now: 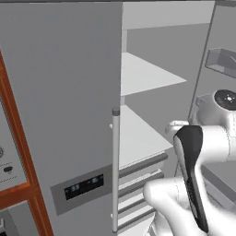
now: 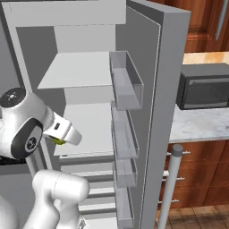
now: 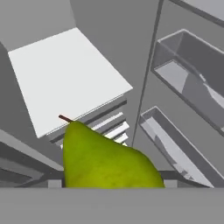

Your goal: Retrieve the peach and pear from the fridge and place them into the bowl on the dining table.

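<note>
Yellow-green, smooth pear with a brown stem sat at the jaws, grip unclear, before the fridge's flat white shelves.

I can read no text, label, brand or number anywhere. The dark display panel on the closed fridge door, at about seven o'clock in my left base view, carries a few pale marks, too small and blurred for me to make out. The microwave at three o'clock in my right base view shows no lettering.
</note>
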### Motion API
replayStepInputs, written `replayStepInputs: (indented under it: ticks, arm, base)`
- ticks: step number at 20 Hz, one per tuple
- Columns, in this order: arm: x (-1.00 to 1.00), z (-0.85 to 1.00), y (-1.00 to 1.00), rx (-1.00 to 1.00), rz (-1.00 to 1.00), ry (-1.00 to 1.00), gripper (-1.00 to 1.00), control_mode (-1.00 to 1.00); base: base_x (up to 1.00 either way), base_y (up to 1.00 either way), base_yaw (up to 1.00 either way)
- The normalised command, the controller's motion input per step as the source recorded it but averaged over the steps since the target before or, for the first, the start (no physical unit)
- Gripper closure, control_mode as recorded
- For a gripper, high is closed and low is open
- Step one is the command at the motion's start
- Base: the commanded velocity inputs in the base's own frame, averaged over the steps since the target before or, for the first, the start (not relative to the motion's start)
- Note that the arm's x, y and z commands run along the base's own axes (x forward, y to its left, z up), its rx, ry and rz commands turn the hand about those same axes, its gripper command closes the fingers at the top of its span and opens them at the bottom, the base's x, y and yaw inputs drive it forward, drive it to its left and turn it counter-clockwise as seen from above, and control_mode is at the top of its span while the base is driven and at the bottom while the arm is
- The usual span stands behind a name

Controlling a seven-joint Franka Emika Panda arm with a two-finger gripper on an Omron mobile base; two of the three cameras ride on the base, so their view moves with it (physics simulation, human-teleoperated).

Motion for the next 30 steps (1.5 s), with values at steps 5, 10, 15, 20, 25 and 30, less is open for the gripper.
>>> replayStepInputs:
  ticks: [5,10,15,20,25,30]
  arm:
    - [-0.54,0.95,0.04,-0.02,0.16,-0.22,1.0,-1.0]
    - [-0.29,0.48,0.0,0.0,0.13,-0.15,1.0,-1.0]
    - [-0.35,0.16,0.0,-0.02,0.11,-0.17,1.0,-1.0]
    - [0.0,0.0,0.0,0.0,0.0,0.0,1.0,1.0]
    - [0.0,0.0,0.0,0.0,0.0,0.0,1.0,1.0]
    - [0.0,0.0,0.0,0.0,0.0,0.0,1.0,1.0]
  base:
    - [0.0,0.0,0.0]
    - [0.0,0.0,0.0]
    - [0.0,0.0,0.0]
    - [-0.32,0.0,-0.01]
    - [-0.96,0.0,0.0]
    - [-0.89,0.0,-0.23]
